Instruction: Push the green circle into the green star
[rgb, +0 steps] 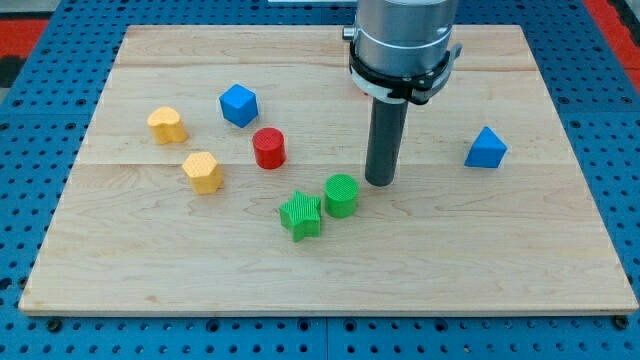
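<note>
Centre frame, my tip (380, 183), a clawless bare rod, just right of light, rigid green circle (341, 195) nearly touching green star (300, 215); push its right side.

Grey metal cylinder (402, 40), dark rod (384, 140)

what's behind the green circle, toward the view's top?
My tip stands just off the green circle, to its upper right; contact unclear. The rod hides the wooden board directly behind it. The green star sits at the circle's lower left.
</note>
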